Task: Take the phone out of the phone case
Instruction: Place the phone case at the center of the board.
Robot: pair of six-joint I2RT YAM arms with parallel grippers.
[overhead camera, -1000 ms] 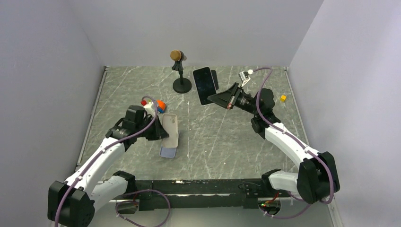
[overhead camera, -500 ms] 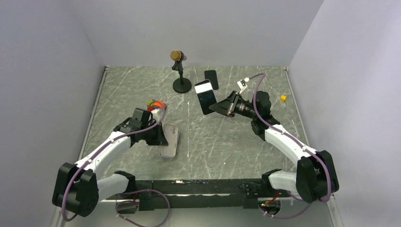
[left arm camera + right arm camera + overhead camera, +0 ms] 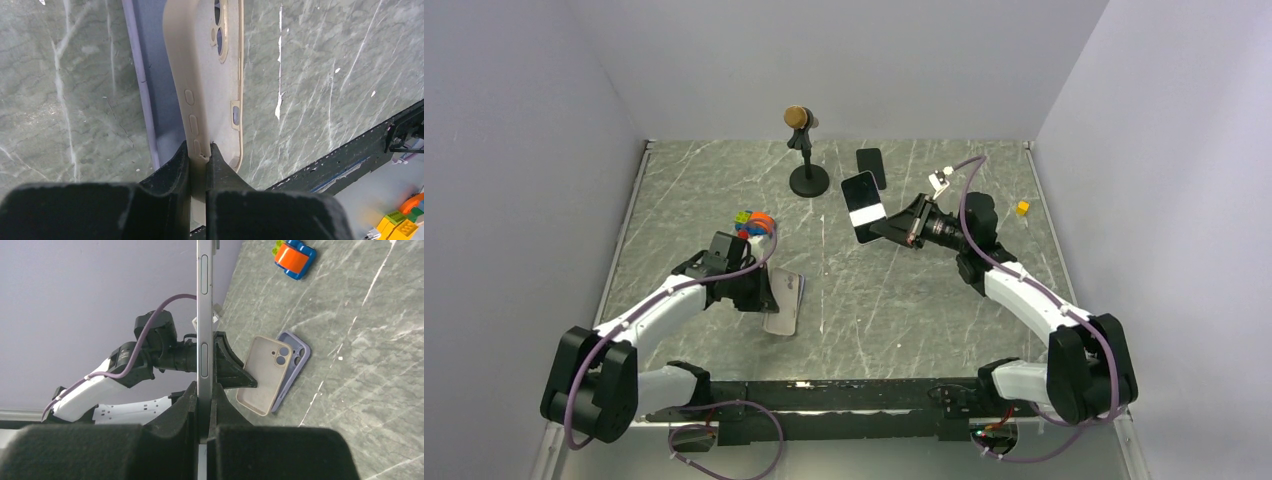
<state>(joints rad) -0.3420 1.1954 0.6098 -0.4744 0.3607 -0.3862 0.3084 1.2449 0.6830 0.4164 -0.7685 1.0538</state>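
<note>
My right gripper (image 3: 894, 226) is shut on the phone (image 3: 864, 206), held in the air over the back middle of the table; in the right wrist view the phone (image 3: 204, 315) shows edge-on between the fingers. My left gripper (image 3: 767, 290) is shut on the edge of the beige phone case (image 3: 784, 303), which lies low on the table, empty. In the left wrist view the case (image 3: 210, 85) rests against a lilac case (image 3: 150, 75) under it. Both cases also show in the right wrist view, the beige case (image 3: 263, 375) and the lilac case (image 3: 296, 357).
A black stand with a round brown top (image 3: 805, 150) is at the back middle. A second dark phone (image 3: 871, 166) lies flat near it. A colourful toy block (image 3: 755, 222) sits behind my left arm. A small yellow cube (image 3: 1022, 208) lies at the right edge.
My left gripper has lowered the beige case from a raised tilt to nearly flat on the table. My right gripper has brought the phone forward and down, away from the back.
</note>
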